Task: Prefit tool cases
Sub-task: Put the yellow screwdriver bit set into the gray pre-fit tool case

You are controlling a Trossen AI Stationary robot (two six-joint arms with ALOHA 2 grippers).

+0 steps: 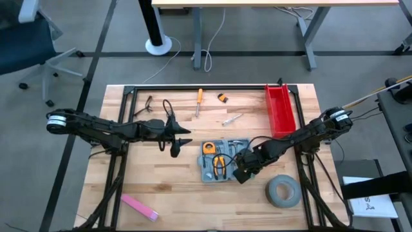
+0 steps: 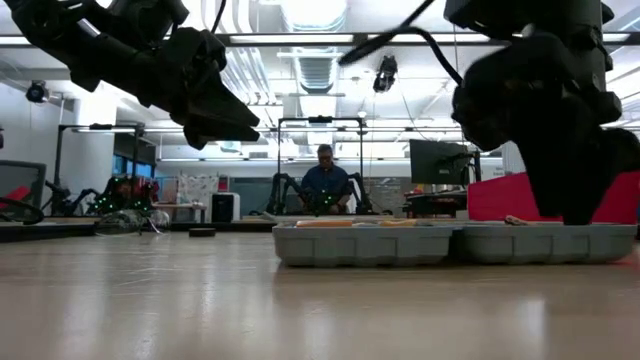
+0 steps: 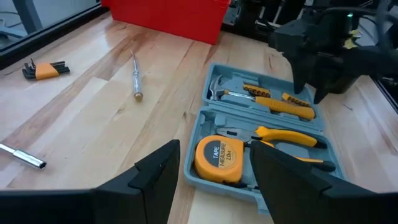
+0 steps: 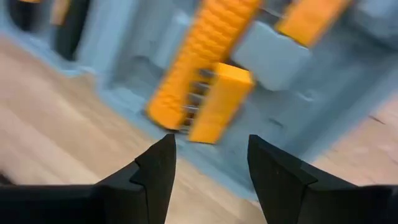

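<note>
Centrally, the blue-grey plastic case [image 1: 222,160] lies open, moulded recesses holding yellow tools. Right gripper [image 1: 241,174] spread at its right edge; left gripper [image 1: 182,135] spread, left of it.

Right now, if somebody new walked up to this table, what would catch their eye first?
Probably the open blue-grey tool case at mid-table, with its yellow tape measure and yellow-handled pliers inside. The right hand sits low at the case's right edge, fingers apart, while the left hand waits open to its left. Behind stands a bright red bin.
</note>
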